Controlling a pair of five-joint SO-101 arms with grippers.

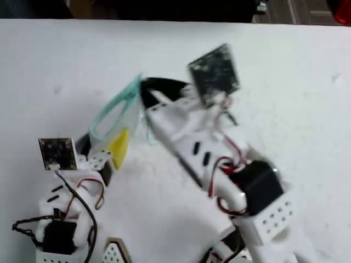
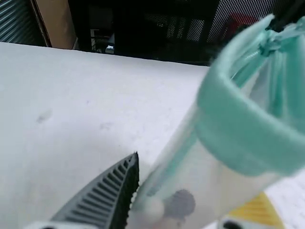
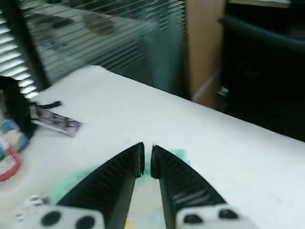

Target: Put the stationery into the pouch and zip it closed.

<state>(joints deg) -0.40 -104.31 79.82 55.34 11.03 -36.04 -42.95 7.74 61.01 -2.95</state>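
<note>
I am looking down on the table (image 1: 285, 66) and seeing the pouch (image 1: 116, 116) sitting left of centre between the two arms. It is clear-sided with a teal rim, and its mouth is gaping open. The left gripper's yellow finger (image 1: 119, 146) is outside it, down at the end nearer the left arm.

The left gripper (image 1: 103, 160) is sitting at that lower end of the pouch. In the left wrist view its grey ribbed finger (image 2: 108, 193) is pressing against the pouch's clear side (image 2: 205, 191), and a dark piece is showing on the far side of the material, so I am reading it as pinching the pouch there. The teal rim (image 2: 238, 131) is rising away from that camera, with the yellow finger (image 2: 257, 211) showing low down beside the plastic.

The right gripper (image 1: 158, 87) is reaching in from the lower right, and its black tips are sitting just beside the pouch's upper end. From its own wrist camera the right gripper (image 3: 147, 157) is showing its fingers pressed nearly together, with a thin slit between the tips. I am seeing nothing caught in that slit. Teal pouch edge (image 3: 177, 154) is peeking out just beyond them.

A small card (image 3: 58, 123) is lying on the table off to one side.
</note>
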